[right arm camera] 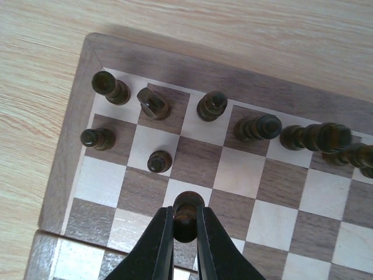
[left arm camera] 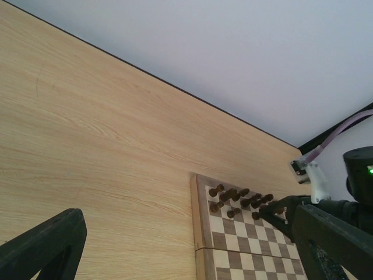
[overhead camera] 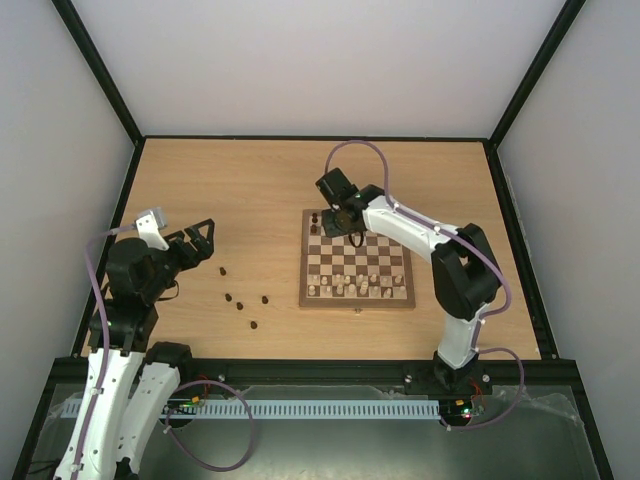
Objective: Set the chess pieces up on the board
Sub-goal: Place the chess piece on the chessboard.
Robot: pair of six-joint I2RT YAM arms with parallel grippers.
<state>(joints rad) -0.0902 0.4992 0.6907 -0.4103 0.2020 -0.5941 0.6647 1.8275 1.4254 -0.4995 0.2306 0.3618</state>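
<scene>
The board (overhead camera: pixel 305 262) lies right of the table's centre. Dark chess pieces (overhead camera: pixel 314 221) stand in its far left corner. My right gripper (overhead camera: pixel 347 222) hovers over the board's far rows. In the right wrist view my right gripper (right arm camera: pixel 185 217) is shut on a dark pawn (right arm camera: pixel 188 202) above the third row. Several dark pieces (right arm camera: pixel 211 106) stand along the back row, and two dark pawns (right arm camera: pixel 159 161) stand in the second row. Several loose dark pieces (overhead camera: pixel 241 305) lie on the table left of the board. My left gripper (overhead camera: pixel 203 243) is open and empty above them, off the table.
Cream pieces (overhead camera: pixel 360 286) fill the board's near rows. In the left wrist view the board (left arm camera: pixel 203 233) and its dark pieces (left arm camera: pixel 233 195) show at lower right, with the right arm (left arm camera: pixel 349 198) beyond. Black frame posts and white walls surround the table.
</scene>
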